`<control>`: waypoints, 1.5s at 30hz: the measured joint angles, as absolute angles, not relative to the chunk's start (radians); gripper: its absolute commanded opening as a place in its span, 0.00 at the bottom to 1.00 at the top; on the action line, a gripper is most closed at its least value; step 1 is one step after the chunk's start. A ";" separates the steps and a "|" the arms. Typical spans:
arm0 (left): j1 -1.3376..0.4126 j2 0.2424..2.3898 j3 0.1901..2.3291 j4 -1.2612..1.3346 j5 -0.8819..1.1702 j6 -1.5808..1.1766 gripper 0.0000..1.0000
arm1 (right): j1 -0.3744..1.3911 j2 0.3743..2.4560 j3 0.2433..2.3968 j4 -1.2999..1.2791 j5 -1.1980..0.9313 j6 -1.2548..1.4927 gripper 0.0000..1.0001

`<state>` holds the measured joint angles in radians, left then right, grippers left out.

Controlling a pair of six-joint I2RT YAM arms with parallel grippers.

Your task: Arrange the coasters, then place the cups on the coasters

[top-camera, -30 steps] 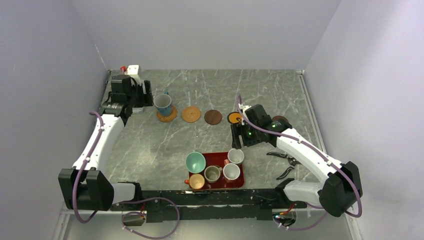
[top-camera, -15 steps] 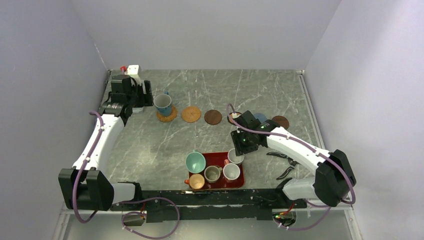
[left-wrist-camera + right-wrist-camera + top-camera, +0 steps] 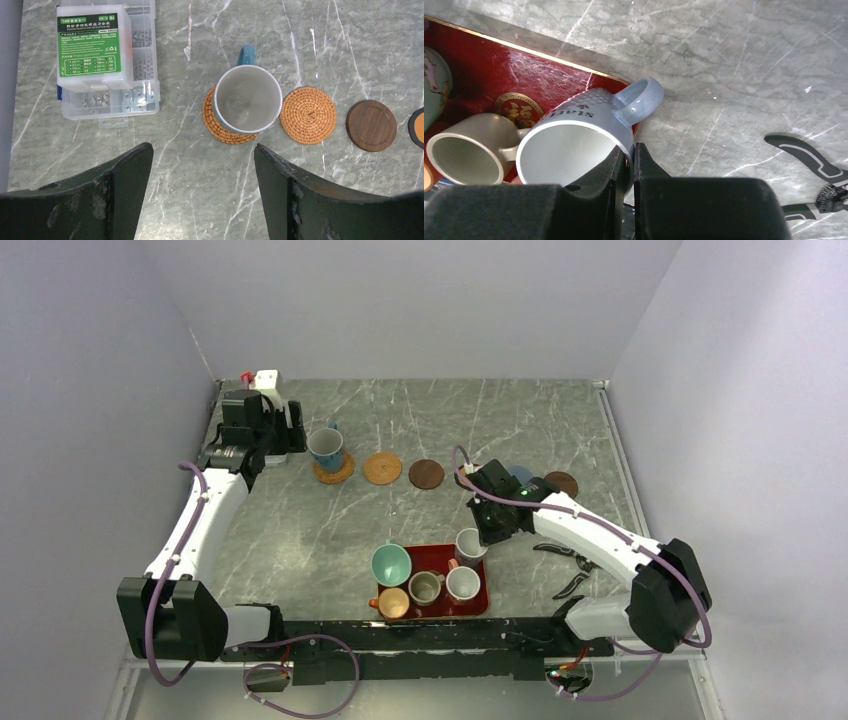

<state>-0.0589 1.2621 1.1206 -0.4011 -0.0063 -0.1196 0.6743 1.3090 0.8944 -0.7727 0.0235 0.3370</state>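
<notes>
A row of coasters lies across the table: a tan one (image 3: 216, 122) under the blue cup with the blue handle (image 3: 247, 98), a bare tan one (image 3: 307, 115), a dark brown one (image 3: 371, 125), a blue-grey one (image 3: 520, 475) and another dark brown one (image 3: 562, 483). The black and orange coaster (image 3: 417, 127) shows at the edge of the left wrist view. My left gripper (image 3: 202, 155) hangs open just short of the blue-handled cup. My right gripper (image 3: 629, 150) is shut on the rim of a pale blue cup (image 3: 579, 140) at the far right corner of the red tray (image 3: 484, 60).
The tray (image 3: 487, 592) also holds a teal cup (image 3: 391, 564), a grey-olive cup (image 3: 426, 587), a white cup (image 3: 462, 583) and an orange cup (image 3: 392, 602). Black pliers (image 3: 819, 170) lie right of the tray. A clear parts box (image 3: 105, 55) sits at the far left.
My right arm came down a little at the tray, and its jaws closed on the pale blue cup's rim. The left arm stayed still.
</notes>
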 measured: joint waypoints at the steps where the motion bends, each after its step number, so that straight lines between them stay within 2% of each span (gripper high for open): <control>1: -0.059 1.262 1.121 -0.401 -0.007 -0.120 0.79 | 0.674 1.307 0.901 -0.777 0.027 0.334 0.00; 11: -0.060 1.248 1.121 -0.401 -0.025 -0.117 0.79 | 0.674 1.154 0.974 -0.764 0.035 0.245 0.00; 20: -0.060 1.223 1.120 -0.398 -0.027 -0.117 0.79 | 0.676 1.128 1.076 -0.685 -0.104 0.139 0.00; 36: -0.060 1.213 1.119 -0.381 -0.023 -0.120 0.79 | 0.689 1.535 1.454 -0.545 -0.250 -0.073 0.00; 42: -0.060 1.201 1.119 -0.380 -0.024 -0.120 0.79 | 0.691 1.722 1.645 -0.592 -0.332 -0.213 0.00; 45: -0.061 1.201 1.118 -0.380 -0.024 -0.120 0.79 | 0.691 1.770 1.657 -0.585 -0.359 -0.282 0.00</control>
<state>-0.0608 1.2011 1.1183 -0.3798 -0.0242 -0.1204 0.6910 1.7699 1.6573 -0.5850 -0.3588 -0.2821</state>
